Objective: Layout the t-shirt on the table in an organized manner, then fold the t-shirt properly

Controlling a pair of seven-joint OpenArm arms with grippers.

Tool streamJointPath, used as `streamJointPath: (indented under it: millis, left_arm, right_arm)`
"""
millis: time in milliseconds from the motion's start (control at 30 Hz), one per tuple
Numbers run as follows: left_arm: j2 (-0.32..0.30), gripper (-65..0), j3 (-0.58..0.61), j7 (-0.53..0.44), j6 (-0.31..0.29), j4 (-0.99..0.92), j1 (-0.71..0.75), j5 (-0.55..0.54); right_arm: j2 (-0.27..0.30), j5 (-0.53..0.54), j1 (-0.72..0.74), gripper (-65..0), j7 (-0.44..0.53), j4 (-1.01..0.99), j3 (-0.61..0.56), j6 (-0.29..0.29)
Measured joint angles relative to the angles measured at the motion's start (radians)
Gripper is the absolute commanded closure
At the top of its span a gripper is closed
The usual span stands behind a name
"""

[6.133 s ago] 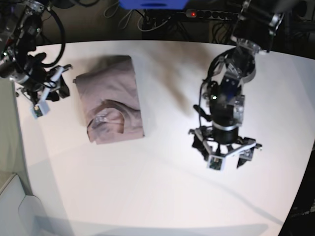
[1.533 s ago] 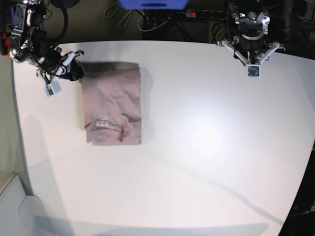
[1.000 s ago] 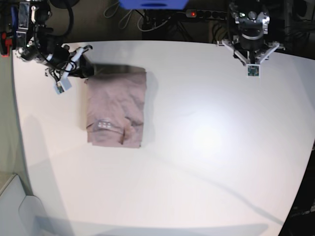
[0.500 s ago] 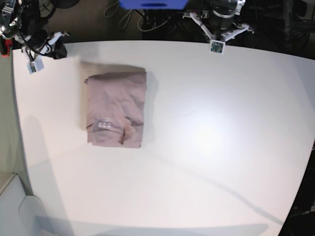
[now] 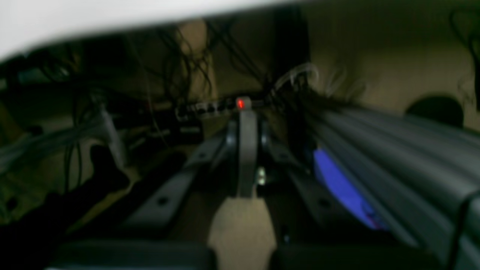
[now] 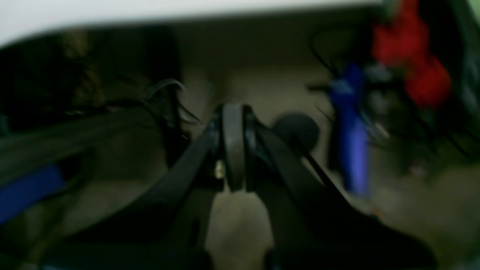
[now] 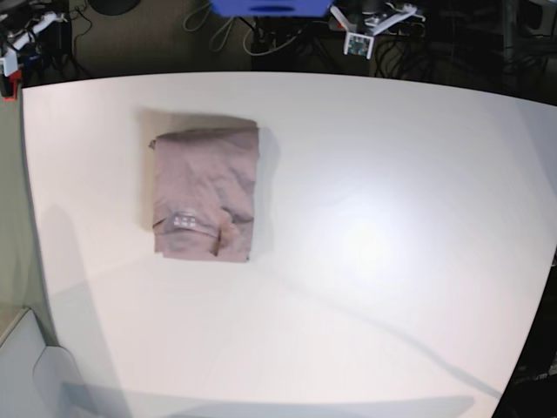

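The mauve t-shirt lies folded into a neat rectangle on the left part of the white table, its pale neck label facing up near the front. Neither gripper touches it. My left gripper hangs beyond the table's far edge at the top centre. In the left wrist view, the left gripper has its jaws pressed together with nothing between them. My right gripper sits off the far left corner. The right wrist view shows the right gripper shut and empty too.
Behind the table's far edge are dark cables, a power strip with a red light and a blue object. A strip of the table's edge shows at the top of both wrist views, which are blurred.
Both arms have drawn back off the table past its far edge, and both grippers have closed. The folded t-shirt has not moved.
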Motion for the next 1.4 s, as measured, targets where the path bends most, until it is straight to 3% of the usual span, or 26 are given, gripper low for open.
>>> streamJointPath:
  millis: [100, 200, 267, 333, 467, 600, 700, 867, 1000, 1067, 1200, 1400]
  left_arm:
    - [-0.006, 0.0, 0.007, -0.003, -0.001, -0.043, -0.004, 0.0]
    - [-0.003, 0.0, 0.009, -0.004, -0.007, -0.134, -0.004, -0.023]
    - [-0.006, 0.0, 0.01, -0.004, -0.014, -0.183, -0.018, -0.037]
    - [0.0, 0.0, 0.018, -0.022, -0.022, -0.254, -0.047, -0.039]
    - [-0.009, 0.0, 0.021, -0.085, -0.029, -0.345, -0.075, -0.155]
    - [-0.058, 0.0, 0.026, -0.098, -0.035, -0.422, -0.147, -0.282]
    - [-0.085, 0.0, 0.023, -0.09, -0.034, -0.451, -0.169, -0.309]
    - [-0.08, 0.0, 0.021, -0.095, -0.034, -0.5, -0.204, -0.315]
    - [-0.075, 0.0, 0.027, -0.127, -0.039, -0.616, -0.259, -0.318]
    - [-0.074, 0.0, 0.026, -0.233, -0.039, -0.705, -0.28, -0.314]
    - [-0.074, 0.0, 0.027, -0.343, -0.042, -0.877, -0.337, -0.425]
    - [-0.027, -0.1, 0.027, -0.384, -0.04, -1.214, -0.527, -0.559]
  right_arm:
    - [-0.035, -0.153, 0.01, 0.0, 0.026, -0.046, 0.02, -0.001]
    - [-0.098, -0.282, 0.015, 0.0, 0.172, -0.116, 0.025, 0.003]
    - [-0.126, -0.38, 0.034, 0.0, 0.215, -0.185, 0.026, 0.003]
    - [-0.145, -0.421, 0.06, 0.0, 0.253, -0.251, 0.024, 0.004]
    - [-0.147, -0.486, 0.12, 0.0, 0.306, -0.39, 0.023, 0.003]
    - [-0.143, -0.501, 0.147, 0.0, 0.359, -0.485, 0.024, 0.003]
    - [-0.151, -0.509, 0.156, 0.0, 0.367, -0.526, 0.023, 0.003]
    - [-0.142, -0.505, 0.19, 0.0, 0.389, -0.594, -0.033, 0.0]
    - [-0.144, -0.504, 0.211, 0.0, 0.518, -0.71, -0.141, -0.002]
    - [-0.151, -0.505, 0.235, 0.0, 0.591, -0.812, -0.203, -0.003]
    - [-0.155, -0.506, 0.336, 0.0, 0.738, -1.065, -0.298, -0.003]
    - [-0.157, -0.496, 0.478, 0.0, 0.937, -1.364, -0.425, -0.008]
